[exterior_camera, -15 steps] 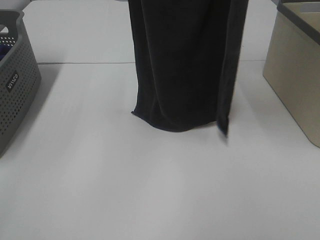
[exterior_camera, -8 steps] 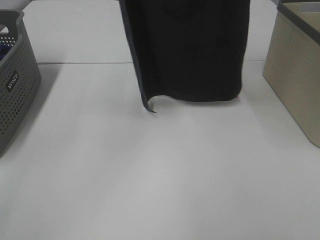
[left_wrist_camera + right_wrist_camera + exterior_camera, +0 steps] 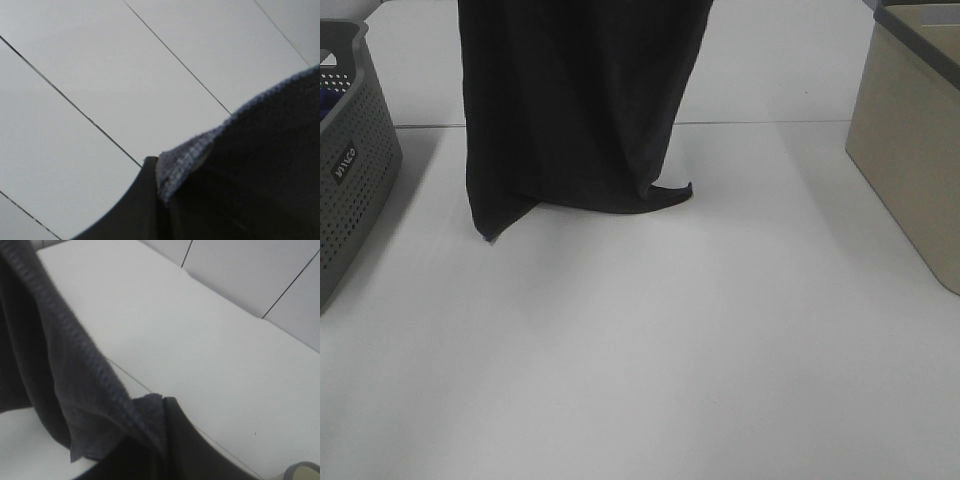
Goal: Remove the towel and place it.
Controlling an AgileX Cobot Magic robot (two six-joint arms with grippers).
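While left gripper (image 3: 159, 172) and right gripper (image 3: 163, 410) pinch its hem, towel (image 3: 570, 110) hangs below both

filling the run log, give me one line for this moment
stage: towel lifted, hanging | position: nearer grey basket | left claw: shut on towel | right claw: shut on towel | placed: not yet

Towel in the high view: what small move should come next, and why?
The towel hangs full length, pinched by the left gripper and the right gripper, its hem apparently just off the white table. Probably lower both arms slightly so the hem lands first.
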